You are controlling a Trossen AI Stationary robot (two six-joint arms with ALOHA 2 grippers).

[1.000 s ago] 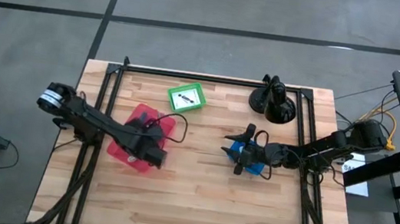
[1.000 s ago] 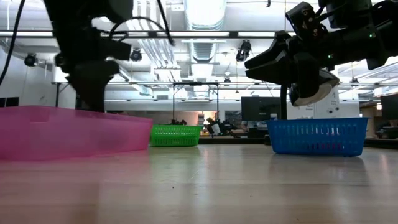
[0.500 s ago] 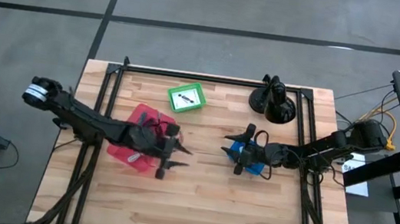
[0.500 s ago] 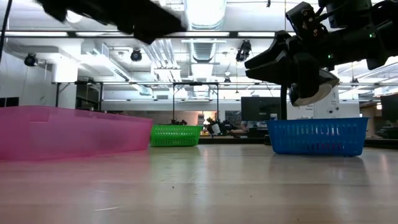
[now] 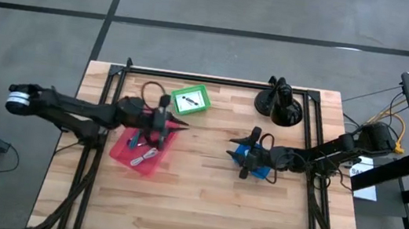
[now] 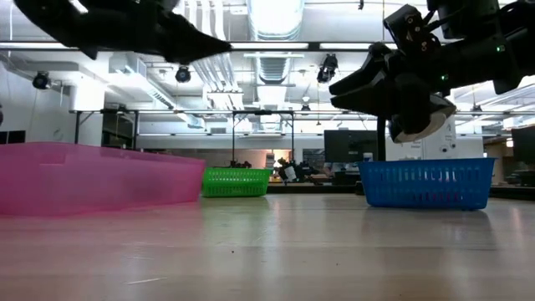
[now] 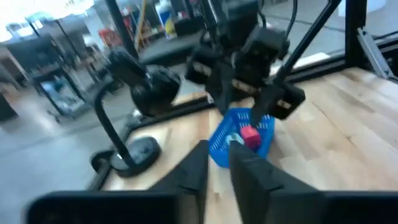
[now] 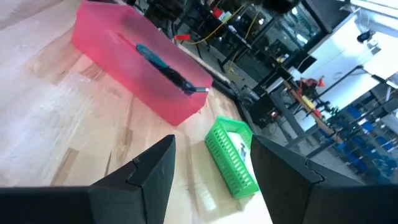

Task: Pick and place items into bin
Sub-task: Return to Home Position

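We judge the sorting under way. The left gripper [image 5: 179,125] hangs over the pink bin's [image 5: 122,151] far edge, jaws nearly pressed together, seemingly empty. The right gripper [image 5: 246,161] waits over the blue bin [image 5: 241,151], jaws spread. Pale items [image 5: 144,154] lie inside the pink bin; the next move calls for a fresh pick.

A black stand [image 5: 277,104] is being kept on the wooden table [image 5: 201,201], near the right fingers [image 8: 149,177], off to one side; yellow cables [image 5: 396,132] are being left well behind them.
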